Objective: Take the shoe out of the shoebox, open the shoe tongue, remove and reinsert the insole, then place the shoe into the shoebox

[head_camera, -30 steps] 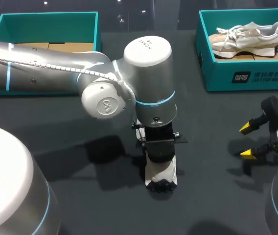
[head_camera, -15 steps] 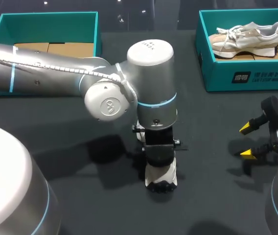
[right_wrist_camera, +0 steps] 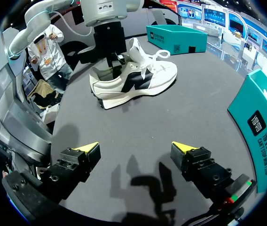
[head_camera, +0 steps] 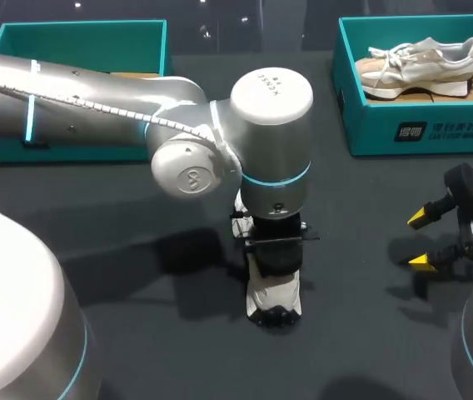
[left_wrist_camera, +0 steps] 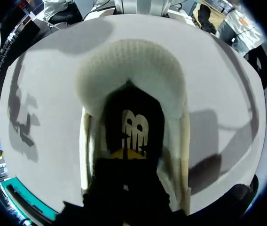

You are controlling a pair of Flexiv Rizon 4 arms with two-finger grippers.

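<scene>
Left gripper (head_camera: 274, 258): reaches straight down into the mouth of the shoe; it is closed.
Shoe (head_camera: 276, 304): white with dark side panels, flat on its sole on the table (head_camera: 361, 333), directly under the left gripper, its mesh toe ahead of it.
Insole (left_wrist_camera: 119, 110): dark, inside the shoe, just beneath the left gripper.
Right gripper (head_camera: 420, 240): spread wide, gripping nothing, above bare table, well apart from the shoe.
Shoebox (head_camera: 424, 129): teal, beyond the right gripper, holding a second shoe (head_camera: 420, 62).
Teal box (head_camera: 78, 37): well beyond the left gripper, behind its arm.
</scene>
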